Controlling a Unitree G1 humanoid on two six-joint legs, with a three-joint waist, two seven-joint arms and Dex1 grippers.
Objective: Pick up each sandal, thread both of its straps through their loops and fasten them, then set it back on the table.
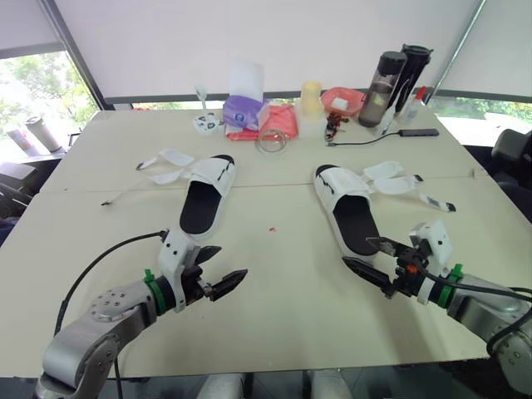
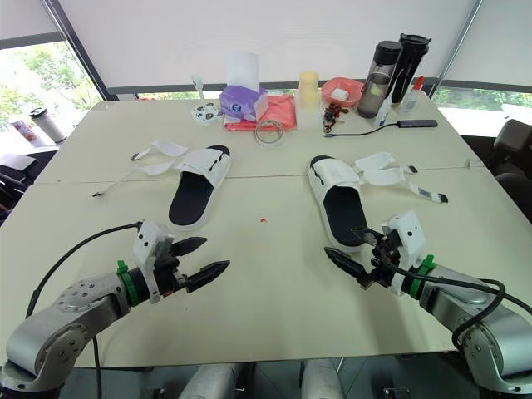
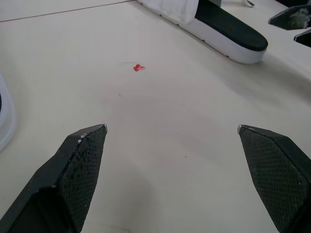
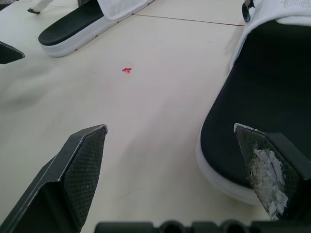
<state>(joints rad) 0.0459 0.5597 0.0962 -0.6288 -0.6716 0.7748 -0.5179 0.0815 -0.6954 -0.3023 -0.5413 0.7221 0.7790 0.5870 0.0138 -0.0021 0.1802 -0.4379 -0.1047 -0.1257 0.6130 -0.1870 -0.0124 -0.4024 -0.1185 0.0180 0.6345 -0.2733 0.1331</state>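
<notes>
Sandals lie flat on the table (image 1: 291, 324), one on each side of the red speck (image 1: 272, 228). The left sandal (image 1: 204, 199) is left of the speck and the right sandal (image 1: 349, 212) is right of it. Their straps (image 1: 391, 179) are loose and undone. My left hand (image 1: 233, 261) and my right hand (image 1: 357, 251) are both wide open and hold nothing. My right hand is just beside the right sandal's heel. If I pinch the thick sole badly, I think the sandal may slide away or tip. The floppy straps could snag too.
</notes>
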